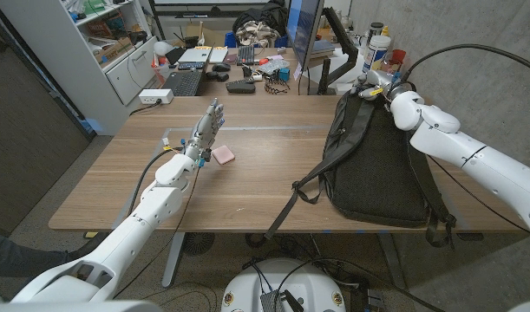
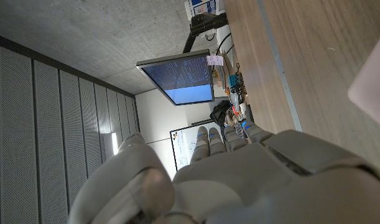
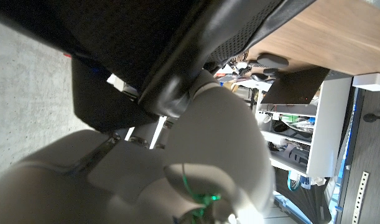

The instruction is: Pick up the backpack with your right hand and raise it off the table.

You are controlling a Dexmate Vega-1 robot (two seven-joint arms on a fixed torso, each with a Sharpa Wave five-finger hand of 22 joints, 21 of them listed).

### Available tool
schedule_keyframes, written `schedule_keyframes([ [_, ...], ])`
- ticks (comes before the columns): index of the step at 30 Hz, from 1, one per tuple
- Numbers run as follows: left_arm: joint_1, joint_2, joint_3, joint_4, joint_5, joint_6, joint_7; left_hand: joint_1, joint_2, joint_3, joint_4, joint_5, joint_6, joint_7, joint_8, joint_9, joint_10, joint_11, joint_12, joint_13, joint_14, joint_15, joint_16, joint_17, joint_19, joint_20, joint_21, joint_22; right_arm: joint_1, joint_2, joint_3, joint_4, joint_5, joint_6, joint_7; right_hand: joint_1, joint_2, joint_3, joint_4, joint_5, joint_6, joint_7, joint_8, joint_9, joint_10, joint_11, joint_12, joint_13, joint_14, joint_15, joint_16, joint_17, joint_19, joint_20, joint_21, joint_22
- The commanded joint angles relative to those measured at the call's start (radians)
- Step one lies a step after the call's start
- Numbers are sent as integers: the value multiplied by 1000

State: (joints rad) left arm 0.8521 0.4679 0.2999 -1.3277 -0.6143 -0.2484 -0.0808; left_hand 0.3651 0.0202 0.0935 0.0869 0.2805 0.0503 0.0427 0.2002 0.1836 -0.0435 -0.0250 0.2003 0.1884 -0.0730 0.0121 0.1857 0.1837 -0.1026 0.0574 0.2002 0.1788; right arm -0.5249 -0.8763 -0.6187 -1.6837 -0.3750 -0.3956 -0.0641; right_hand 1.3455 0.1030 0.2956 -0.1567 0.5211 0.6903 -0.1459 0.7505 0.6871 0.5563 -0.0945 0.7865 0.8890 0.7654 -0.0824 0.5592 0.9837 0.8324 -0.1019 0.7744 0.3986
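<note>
Right now the right hand (image 1: pixel 384 87) sits at the top end of the black fabric backpack (image 1: pixel 375 165), which lies at the head view's right. Fingers appear hooked around its top handle (image 3: pixel 177 93). Lifted on so shallow a hook, it could slip; dangling straps (image 1: pixel 286 208) may snag the wooden table (image 1: pixel 160 195). The left hand (image 1: pixel 206 132) stands idle, fingers extended, holding nothing.

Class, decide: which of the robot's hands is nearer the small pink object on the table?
Left. The left hand stands right beside the pink object; the right hand is across the table at the backpack.
</note>
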Motion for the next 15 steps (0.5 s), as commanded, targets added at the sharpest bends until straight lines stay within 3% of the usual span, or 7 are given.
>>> schedule_keyframes([
  [1, -3, 10, 2, -14, 2, 9, -10, 2, 11, -6, 1, -1, 9, 4, 6, 4, 1, -4, 6, 4, 3, -2, 7, 4, 0, 7, 5, 4, -84, -79, 98, -189, 2, -63, -25, -6, -1, 9, 7, 8, 12, 2, -4, -1, 93, -54, -12, 71, 21, -153, -10, -1, -8, -109, 13, 2],
  [15, -17, 18, 5, -18, 2, 13, -29, 3, 12, -7, 1, -2, 9, 3, 5, 4, 0, -7, 6, 4, 3, -4, 7, 4, 0, 9, 5, 4, -130, -136, 171, -339, -13, -144, -20, -20, -5, 11, 11, 13, 10, 6, -5, 8, 107, -59, -27, 44, 40, -154, -25, 0, -7, -114, 27, 0],
])
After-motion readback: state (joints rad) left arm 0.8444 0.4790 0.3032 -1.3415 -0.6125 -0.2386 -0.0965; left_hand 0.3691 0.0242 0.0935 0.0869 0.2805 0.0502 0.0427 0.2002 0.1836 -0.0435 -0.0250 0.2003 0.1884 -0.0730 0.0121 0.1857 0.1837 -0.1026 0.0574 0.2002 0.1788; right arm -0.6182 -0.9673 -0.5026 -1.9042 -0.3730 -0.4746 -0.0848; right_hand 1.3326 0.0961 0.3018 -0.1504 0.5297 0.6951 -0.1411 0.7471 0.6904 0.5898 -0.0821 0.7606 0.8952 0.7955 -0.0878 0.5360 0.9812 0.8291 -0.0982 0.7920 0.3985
